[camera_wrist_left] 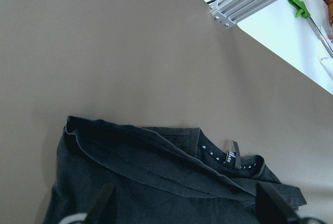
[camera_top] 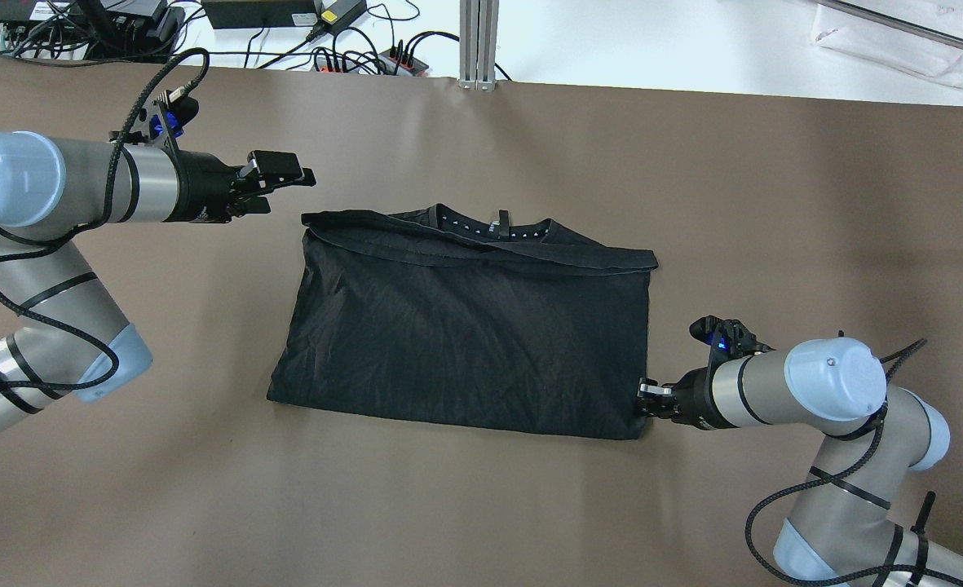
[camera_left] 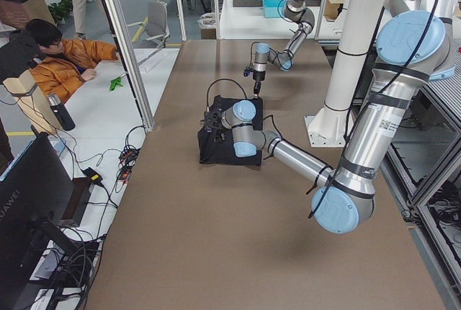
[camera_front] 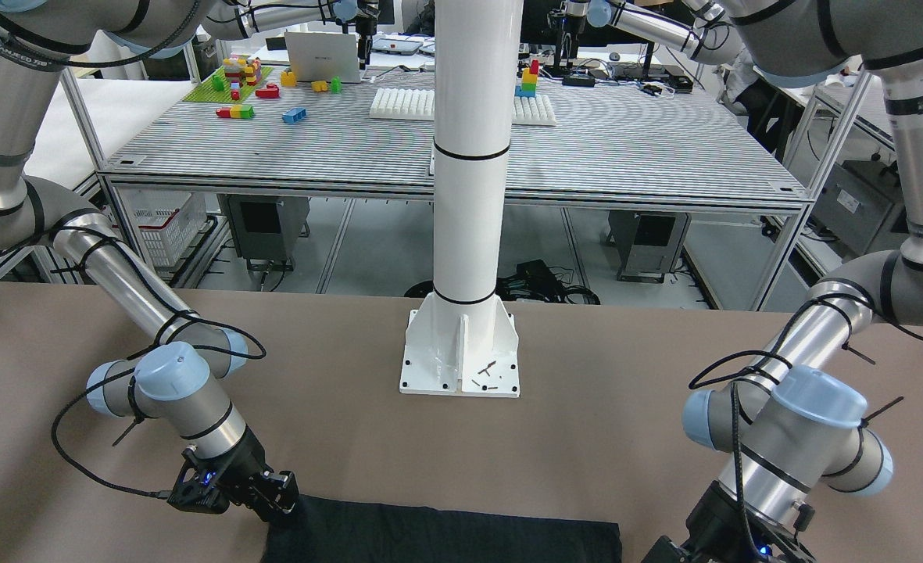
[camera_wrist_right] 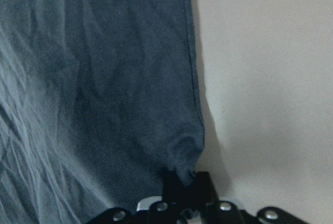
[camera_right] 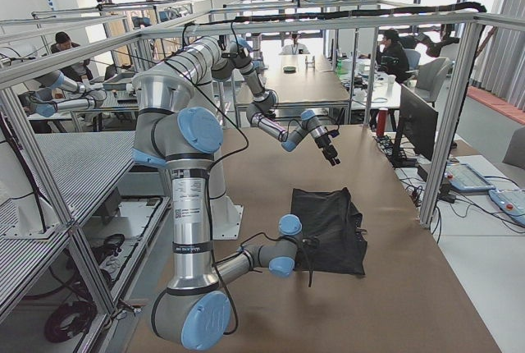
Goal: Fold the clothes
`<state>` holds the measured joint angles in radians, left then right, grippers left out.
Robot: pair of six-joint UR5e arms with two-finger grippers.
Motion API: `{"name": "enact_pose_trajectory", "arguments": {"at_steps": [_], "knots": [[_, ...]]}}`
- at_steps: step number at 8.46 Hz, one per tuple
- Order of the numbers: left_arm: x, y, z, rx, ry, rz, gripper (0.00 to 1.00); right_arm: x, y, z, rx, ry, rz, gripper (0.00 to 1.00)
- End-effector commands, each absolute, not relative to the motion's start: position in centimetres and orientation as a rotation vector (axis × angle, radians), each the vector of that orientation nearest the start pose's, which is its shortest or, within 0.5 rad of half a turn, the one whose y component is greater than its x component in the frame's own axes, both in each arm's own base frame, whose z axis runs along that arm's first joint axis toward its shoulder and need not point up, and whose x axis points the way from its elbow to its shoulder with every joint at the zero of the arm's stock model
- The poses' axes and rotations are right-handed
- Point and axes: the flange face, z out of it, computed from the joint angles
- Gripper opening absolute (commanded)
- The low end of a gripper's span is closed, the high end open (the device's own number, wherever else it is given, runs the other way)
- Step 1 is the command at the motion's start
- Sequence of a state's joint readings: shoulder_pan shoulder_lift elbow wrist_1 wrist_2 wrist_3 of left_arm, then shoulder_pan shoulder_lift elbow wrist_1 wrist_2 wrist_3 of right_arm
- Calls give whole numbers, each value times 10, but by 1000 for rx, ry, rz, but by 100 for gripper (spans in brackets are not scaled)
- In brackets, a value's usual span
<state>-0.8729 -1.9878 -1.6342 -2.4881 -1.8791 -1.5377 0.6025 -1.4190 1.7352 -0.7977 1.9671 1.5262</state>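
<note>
Plain black shirt (camera_top: 465, 334) lying flat at the middle of the brown desk (camera_top: 481, 505), right tool (camera_top: 642, 398) clenched on its 4 o'clock corner, left tool (camera_top: 289, 187) spread wide, off the cloth, near its 10 o'clock corner

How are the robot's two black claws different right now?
The left gripper is open; the right gripper is shut on the plain black fabric garment. The left gripper hangs in the air off the garment's collar edge, touching nothing; the right gripper sits low, pinching a corner on the robot's side. Both are black, two-fingered and point toward the garment.
</note>
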Motion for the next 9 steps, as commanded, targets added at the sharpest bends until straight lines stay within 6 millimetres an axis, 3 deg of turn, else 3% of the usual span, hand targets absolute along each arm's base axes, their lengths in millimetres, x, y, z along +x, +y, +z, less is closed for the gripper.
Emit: {"name": "enact_pose_trajectory", "arguments": {"at_steps": [1,3,5,9], "knots": [[326,-550,289,384,1368,-487,94,-414,-389,392,-24,-1181,232,0],[326,-550,291,383,1366,-488,94,-417,-350,353,-49,-1248,147,0],[323,-551,294,387,1360,-494,94,-425,-299,322,-130,-1306,123,0],[313,-545,309,414,1336,-540,94,-461,-222,296,-162,-1347,11,0]]}}
